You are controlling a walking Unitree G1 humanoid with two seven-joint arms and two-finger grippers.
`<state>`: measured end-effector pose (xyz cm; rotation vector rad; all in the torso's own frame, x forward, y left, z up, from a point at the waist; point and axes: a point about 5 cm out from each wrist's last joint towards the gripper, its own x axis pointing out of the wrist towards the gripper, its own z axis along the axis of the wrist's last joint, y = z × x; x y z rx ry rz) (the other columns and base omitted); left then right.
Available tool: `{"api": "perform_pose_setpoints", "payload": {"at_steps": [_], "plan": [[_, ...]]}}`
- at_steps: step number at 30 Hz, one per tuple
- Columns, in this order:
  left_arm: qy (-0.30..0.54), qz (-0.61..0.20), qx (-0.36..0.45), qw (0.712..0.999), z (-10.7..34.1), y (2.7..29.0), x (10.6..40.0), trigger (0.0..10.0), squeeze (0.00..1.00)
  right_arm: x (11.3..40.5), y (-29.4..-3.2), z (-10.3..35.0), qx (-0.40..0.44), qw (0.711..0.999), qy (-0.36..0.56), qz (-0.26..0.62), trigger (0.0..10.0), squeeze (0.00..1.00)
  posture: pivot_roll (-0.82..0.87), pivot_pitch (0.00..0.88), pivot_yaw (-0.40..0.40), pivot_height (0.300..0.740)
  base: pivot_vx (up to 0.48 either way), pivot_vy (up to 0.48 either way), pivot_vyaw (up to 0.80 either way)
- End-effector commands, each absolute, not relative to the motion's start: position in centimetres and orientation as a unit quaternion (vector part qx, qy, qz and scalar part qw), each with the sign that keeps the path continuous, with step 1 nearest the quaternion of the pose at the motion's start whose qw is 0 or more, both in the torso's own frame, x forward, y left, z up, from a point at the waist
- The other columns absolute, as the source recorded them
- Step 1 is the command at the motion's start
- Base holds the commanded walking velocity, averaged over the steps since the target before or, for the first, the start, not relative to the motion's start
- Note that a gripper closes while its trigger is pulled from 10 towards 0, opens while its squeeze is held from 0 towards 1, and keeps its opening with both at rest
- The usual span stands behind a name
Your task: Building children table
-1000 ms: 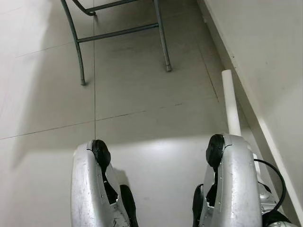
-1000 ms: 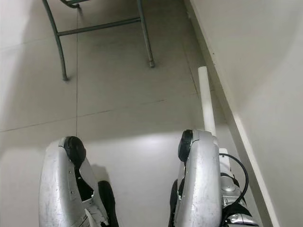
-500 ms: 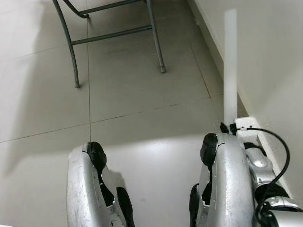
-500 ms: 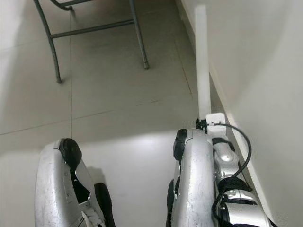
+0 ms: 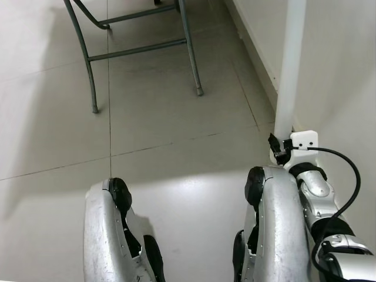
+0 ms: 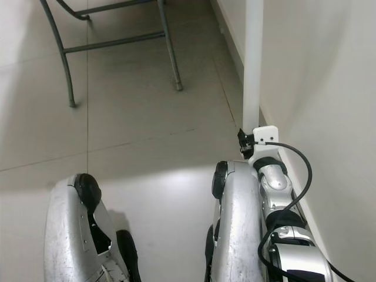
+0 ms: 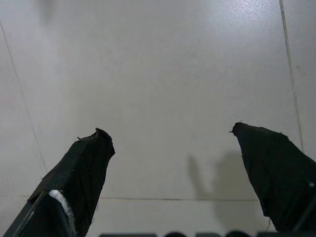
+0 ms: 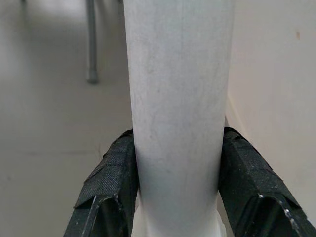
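Observation:
A long white round table leg [image 5: 289, 70] stands up along the wall on my right side. My right gripper [image 8: 177, 143] is shut on it, with one black finger [image 8: 111, 182] pressed against each side of the leg [image 8: 177, 89]. The right wrist with its white camera mount [image 5: 304, 143] sits just below the leg's lower end. My left gripper [image 7: 170, 140] is open over bare floor tiles, nothing between its fingers. The left arm [image 5: 108, 235] hangs low in front of me.
A grey-green metal frame with thin legs [image 5: 141, 50] stands on the tiled floor ahead. A white wall with a skirting board [image 5: 255, 56] runs close along the right. Pale floor tiles [image 5: 164, 117] lie between the frame and my arms.
The right arm has lifted the white leg from low beside the wall to high, with its far end out of the top of the picture. The left arm has stayed put.

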<state>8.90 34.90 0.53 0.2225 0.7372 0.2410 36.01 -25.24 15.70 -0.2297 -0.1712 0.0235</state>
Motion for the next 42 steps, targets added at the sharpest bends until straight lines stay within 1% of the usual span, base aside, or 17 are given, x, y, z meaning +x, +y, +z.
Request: {"api": "perform_pose_setpoints", "payload": {"at_steps": [1, 4, 12, 16, 17, 18, 20, 22, 24, 26, 31, 33, 37, 38, 40, 41, 42], "plan": [[0.391, 0.125, 0.103, 0.906, -0.5, 34.8, 7.1, 10.0, 0.00, 36.1, -24.4, 15.9, -0.111, 0.988, -0.103, 0.028, 10.0, 0.00, 0.21, 0.379, 0.121, 0.360, 0.000, 0.000, 0.00], [0.390, 0.126, 0.102, 0.906, -0.5, 34.8, 7.2, 10.0, 0.00, 36.2, -24.4, 16.4, -0.113, 0.987, -0.111, 0.029, 10.0, 0.00, 0.20, 0.376, 0.118, 0.370, 0.000, 0.000, 0.00], [0.390, 0.126, 0.103, 0.906, -0.6, 34.8, 7.1, 10.0, 0.00, 36.3, -24.5, 16.6, -0.117, 0.986, -0.114, 0.027, 10.0, 0.00, 0.20, 0.378, 0.119, 0.380, 0.000, 0.000, 0.00], [0.390, 0.126, 0.103, 0.906, -0.6, 34.7, 7.1, 10.0, 0.00, 36.1, -25.3, 16.7, -0.141, 0.984, -0.112, 0.008, 10.0, 0.00, 0.20, 0.382, 0.117, 0.395, 0.000, 0.000, 0.00], [0.391, 0.125, 0.103, 0.906, -0.7, 34.7, 7.1, 10.0, 0.00, 35.8, -25.7, 16.5, -0.183, 0.977, -0.112, 0.005, 10.0, 0.00, 0.20, 0.383, 0.115, 0.400, 0.000, 0.000, 0.00], [0.391, 0.125, 0.103, 0.906, -0.7, 34.7, 7.1, 10.0, 0.00, 35.8, -25.7, 16.5, -0.183, 0.977, -0.112, 0.005, 10.0, 0.00, 0.20, 0.383, 0.115, 0.400, 0.000, 0.000, 0.00], [0.390, 0.125, 0.103, 0.906, -0.7, 34.7, 7.1, 10.0, 0.00, 35.2, -26.1, 16.1, -0.248, 0.962, -0.112, 0.008, 10.0, 0.00, 0.20, 0.384, 0.112, 0.410, 0.000, 0.000, 0.00], [0.390, 0.125, 0.103, 0.906, -0.7, 34.6, 7.1, 10.0, 0.00, 34.8, -26.6, 15.9, -0.260, 0.959, -0.111, -0.002, 10.0, 0.00, 0.20, 0.384, 0.112, 0.415, 0.000, 0.000, 0.00], [0.390, 0.125, 0.103, 0.907, -0.8, 34.6, 7.1, 10.0, 0.00, 34.6, -27.1, 15.7, -0.261, 0.959, -0.111, -0.014, 10.0, 0.00, 0.20, 0.384, 0.112, 0.420, 0.000, 0.000, 0.00], [0.391, 0.125, 0.103, 0.906, -0.8, 34.6, 7.1, 10.0, 0.00, 34.2, -27.7, 16.3, -0.246, 0.959, -0.134, -0.040, 10.0, 0.00, 0.19, 0.385, 0.111, 0.429, 0.000, 0.000, 0.00], [0.391, 0.126, 0.103, 0.906, -0.9, 34.6, 7.1, 10.0, 0.00, 34.1, -27.6, 17.0, -0.204, 0.963, -0.164, -0.058, 10.0, 0.00, 0.19, 0.387, 0.112, 0.439, 0.000, 0.000, 0.00], [0.390, 0.126, 0.104, 0.906, -0.9, 34.6, 7.2, 10.0, 0.00, 34.1, -27.3, 17.8, -0.172, 0.963, -0.195, -0.072, 10.0, 0.00, 0.19, 0.384, 0.112, 0.449, 0.000, 0.000, 0.00], [0.387, 0.125, 0.106, 0.907, -0.8, 34.7, 7.6, 10.0, 0.00, 34.0, -25.8, 18.7, -0.170, 0.955, -0.235, -0.055, 10.0, 0.00, 0.19, 0.381, 0.113, 0.463, 0.000, 0.000, 0.00], [0.387, 0.125, 0.106, 0.907, -0.8, 34.7, 7.6, 10.0, 0.00, 34.0, -25.8, 18.7, -0.170, 0.955, -0.235, -0.055, 10.0, 0.00, 0.19, 0.381, 0.113, 0.463, 0.000, 0.000, 0.00], [0.385, 0.125, 0.107, 0.908, -0.8, 34.7, 7.9, 10.0, 0.00, 33.9, -24.5, 18.6, -0.179, 0.951, -0.250, -0.033, 10.0, 0.00, 0.18, 0.377, 0.111, 0.472, 0.000, 0.000, 0.00], [0.385, 0.125, 0.107, 0.908, -0.8, 34.7, 7.9, 10.0, 0.00, 33.9, -24.5, 18.6, -0.179, 0.951, -0.250, -0.033, 10.0, 0.00, 0.18, 0.377, 0.111, 0.472, 0.000, 0.000, 0.00], [0.382, 0.125, 0.106, 0.909, -0.9, 34.7, 8.1, 10.0, 0.00, 33.7, -23.8, 19.0, -0.171, 0.947, -0.270, -0.036, 10.0, 0.00, 0.18, 0.373, 0.110, 0.482, 0.000, 0.000, 0.00]]}}
